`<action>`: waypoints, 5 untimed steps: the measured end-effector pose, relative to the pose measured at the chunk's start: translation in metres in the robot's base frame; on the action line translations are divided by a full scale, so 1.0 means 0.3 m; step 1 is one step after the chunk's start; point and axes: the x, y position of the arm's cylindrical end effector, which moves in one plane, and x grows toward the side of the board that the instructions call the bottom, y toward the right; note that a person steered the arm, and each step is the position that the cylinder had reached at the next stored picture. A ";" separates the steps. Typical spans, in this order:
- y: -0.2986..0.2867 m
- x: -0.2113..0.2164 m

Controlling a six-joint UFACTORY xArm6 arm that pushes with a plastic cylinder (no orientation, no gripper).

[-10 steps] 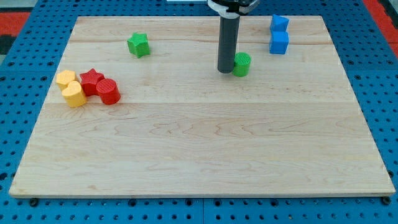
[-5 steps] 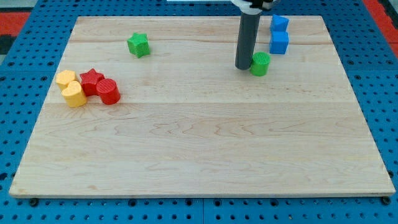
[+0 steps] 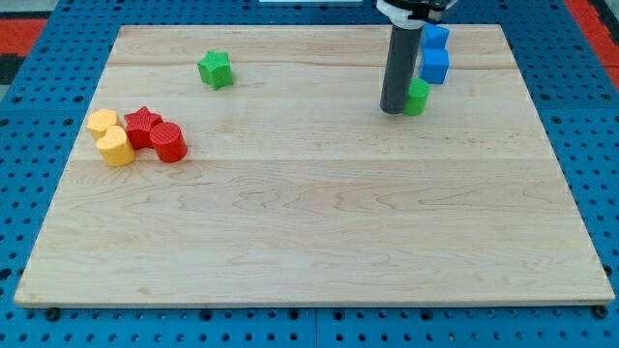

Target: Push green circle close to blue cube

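Green circle (image 3: 418, 97): seen just below the blue cube (image 3: 434, 66), near the wooden board's (image 3: 309, 213) top right.
My tip (image 3: 393, 109): pressed against the circle's left side.
Gripper: none fitted; only a dark rod is seen.

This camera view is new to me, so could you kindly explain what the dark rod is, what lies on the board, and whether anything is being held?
The dark rod is the end of a robot arm. It has no hand, so nothing is held; it only pushes blocks by sliding my tip along the wooden board. There is one camera, looking down at the board from an unrecorded mount.

My tip sits against the view's left side of the green circle, which lies just below the blue cube. Another blue block sits above the cube. A green star lies toward the top left. At the left are two yellow blocks, a red star and a red cylinder.
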 end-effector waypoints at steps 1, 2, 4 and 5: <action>0.025 -0.020; 0.041 -0.027; -0.026 0.008; -0.165 0.011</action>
